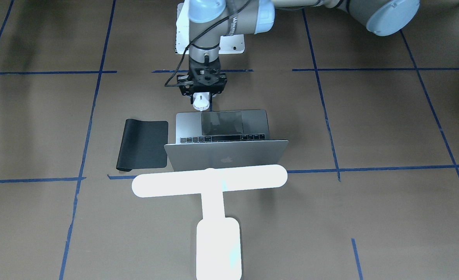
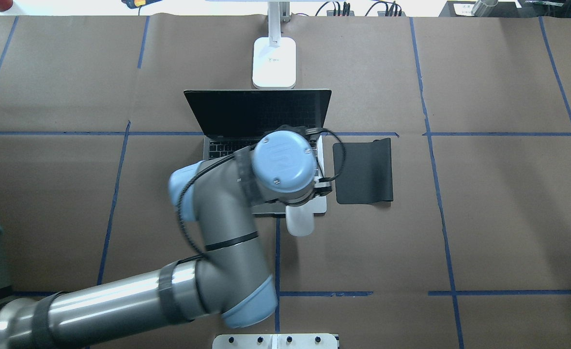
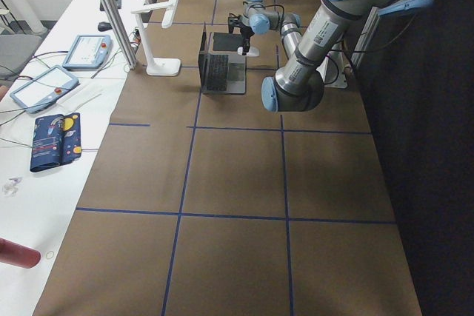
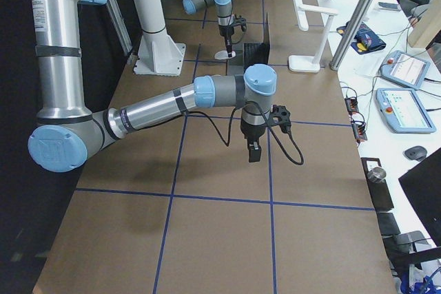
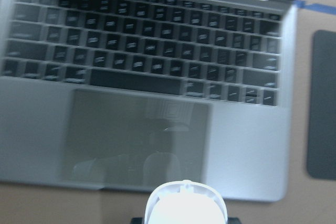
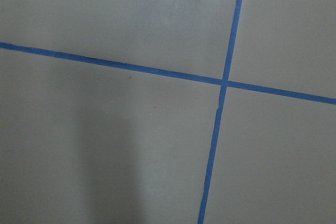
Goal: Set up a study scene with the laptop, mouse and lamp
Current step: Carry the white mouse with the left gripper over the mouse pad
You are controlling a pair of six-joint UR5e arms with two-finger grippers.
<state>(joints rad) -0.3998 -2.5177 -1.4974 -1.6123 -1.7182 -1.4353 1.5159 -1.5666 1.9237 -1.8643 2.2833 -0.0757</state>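
The laptop [image 2: 256,114] stands open mid-table, with its apple-logo lid [image 1: 225,155] facing the front camera. The lamp [image 1: 210,182] stands just behind it, with its base [image 2: 274,63] on the paper. My left gripper [image 1: 202,95] is shut on the white mouse [image 2: 300,220] and holds it at the laptop's near edge, by the trackpad. The mouse also fills the bottom of the left wrist view [image 5: 185,205]. My right gripper [image 4: 253,151] hangs over bare paper far from these things. I cannot tell whether it is open or shut.
A flat black mouse pad [image 2: 362,169] lies right of the laptop, and it also shows in the front view [image 1: 143,144]. The white bolted pedestal [image 2: 275,341] stands at the near table edge. Tablets and cables [image 4: 403,94] lie past the far edge.
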